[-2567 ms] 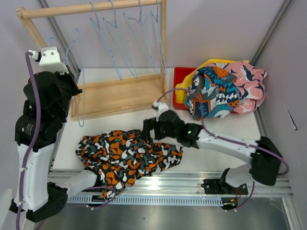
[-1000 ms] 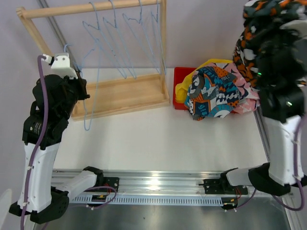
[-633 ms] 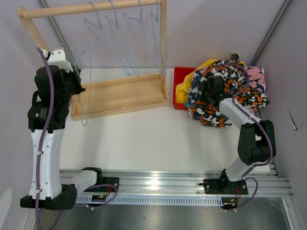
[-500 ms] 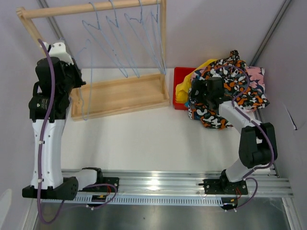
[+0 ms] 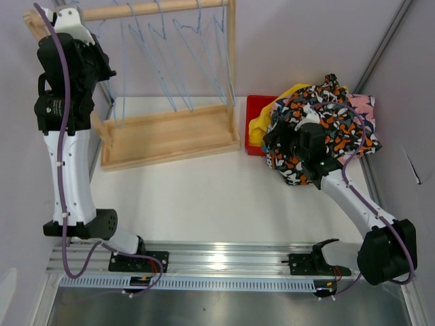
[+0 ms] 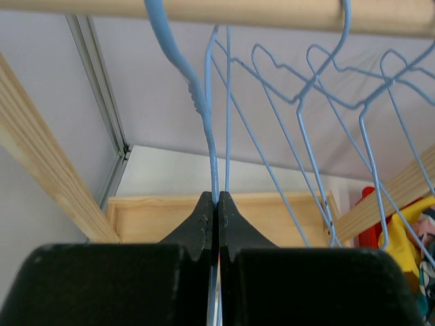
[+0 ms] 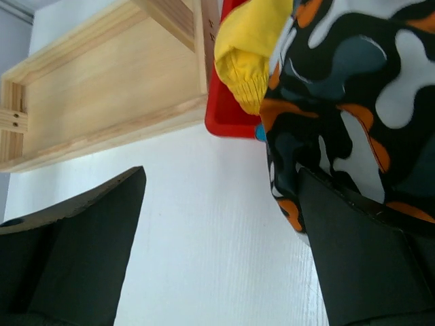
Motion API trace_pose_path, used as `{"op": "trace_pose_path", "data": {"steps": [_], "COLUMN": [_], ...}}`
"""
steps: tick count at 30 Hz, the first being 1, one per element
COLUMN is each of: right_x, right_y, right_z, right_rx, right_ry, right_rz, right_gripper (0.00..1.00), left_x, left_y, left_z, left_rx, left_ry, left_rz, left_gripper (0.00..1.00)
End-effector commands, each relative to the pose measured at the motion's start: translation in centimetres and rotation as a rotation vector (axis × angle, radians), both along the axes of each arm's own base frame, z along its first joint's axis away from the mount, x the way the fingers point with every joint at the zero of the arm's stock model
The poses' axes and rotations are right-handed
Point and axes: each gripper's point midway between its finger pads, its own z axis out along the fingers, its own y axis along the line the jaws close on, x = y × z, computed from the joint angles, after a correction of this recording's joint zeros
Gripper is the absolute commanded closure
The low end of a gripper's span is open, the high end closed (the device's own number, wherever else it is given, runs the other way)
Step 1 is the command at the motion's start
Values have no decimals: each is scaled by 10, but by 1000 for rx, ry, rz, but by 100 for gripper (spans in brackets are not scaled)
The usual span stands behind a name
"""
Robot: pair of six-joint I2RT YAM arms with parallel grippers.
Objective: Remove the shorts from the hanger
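The orange-black-white print shorts (image 5: 333,119) lie on top of a heap of shorts at the back right, over a red bin (image 5: 255,109). Yellow shorts (image 5: 262,128) and pink printed shorts (image 5: 366,107) stick out from under them. The teal-orange and light blue shorts are hidden. My right gripper (image 5: 277,141) is open and empty, at the heap's left edge; in the right wrist view (image 7: 217,238) the printed shorts (image 7: 353,95) lie beside its right finger. My left gripper (image 5: 107,71) is raised at the rack's left end, shut on a bare blue wire hanger (image 6: 207,129) whose hook is at the wooden rod (image 6: 204,10).
A wooden rack with a tray base (image 5: 170,132) stands at the back left. Several bare blue hangers (image 5: 177,54) hang from its rod (image 5: 156,8). White tabletop (image 5: 217,197) lies between the arms. The red bin's corner (image 7: 228,122) and the yellow shorts (image 7: 245,58) show in the right wrist view.
My right gripper carried the orange-black-white shorts onto the heap, let go and drew back open. My left gripper lifted the bare hanger up to the rod.
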Motion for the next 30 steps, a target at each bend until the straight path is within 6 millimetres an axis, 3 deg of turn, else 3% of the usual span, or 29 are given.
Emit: {"op": "trace_pose_path", "data": {"steps": [1, 3, 7, 10, 17, 22, 25, 26, 28, 29, 30], "right_x": [-11, -16, -25, -33, -51, -58, -59, -59, -61, -62, -64], "right_y": [1, 2, 6, 13, 27, 29, 31, 32, 33, 33, 34], "right_z": [-5, -9, -20, -29, -51, -60, -58, -56, -52, -52, -50], "right_rx": [18, 15, 3, -10, -33, -33, -27, -25, -21, -21, -20], "right_ry": [0, 9, 32, 46, 77, 94, 89, 87, 80, 80, 75], "right_rz": [10, 16, 37, 55, 80, 81, 88, 88, 91, 92, 94], "right_gripper": [1, 1, 0, 1, 1, 1, 1, 0, 1, 1, 1], "left_x": [12, 22, 57, 69, 108, 113, 113, 116, 107, 111, 108], "left_y": [8, 10, 10, 9, 8, 12, 14, 15, 16, 16, 16], "left_z": [18, 22, 9, 22, 27, 22, 6, -10, -9, -31, -29], "left_rx": [-21, -28, -50, -71, -87, -75, -63, -58, -59, -53, -54], "left_ry": [-50, -67, -59, -113, -190, -179, -129, -90, -87, -35, -44], "left_rz": [48, 62, 72, 70, 71, 96, 106, 112, 121, 121, 122], "left_gripper": [100, 100, 100, 100, 100, 100, 98, 97, 98, 97, 97]}}
